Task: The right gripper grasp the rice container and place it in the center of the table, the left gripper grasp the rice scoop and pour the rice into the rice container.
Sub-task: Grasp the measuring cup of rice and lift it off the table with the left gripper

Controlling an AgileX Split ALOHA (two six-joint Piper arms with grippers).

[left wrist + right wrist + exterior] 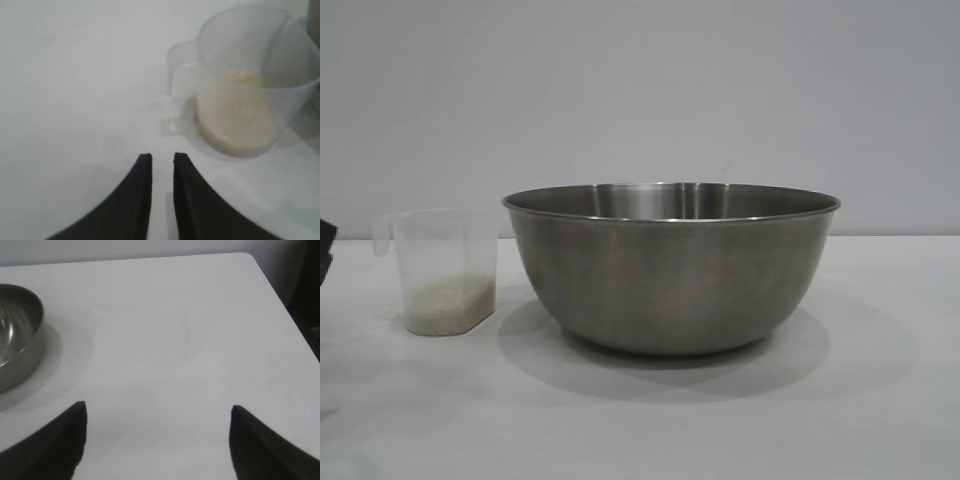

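We're only seeing a dark sliver of the left gripper [326, 250] at the exterior view's edge. Right wrist view is cutting off most of the rice container [17, 335]. Left wrist view is clipping the rice scoop [250, 80] rim, its loop handle blurring into the desk [75, 75].

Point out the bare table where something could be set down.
Bare: the table right of the rice container, out to its corner under the open right hand; also the strip in front. Crowded: the rice scoop sits close beside the container's left, left hand near it.
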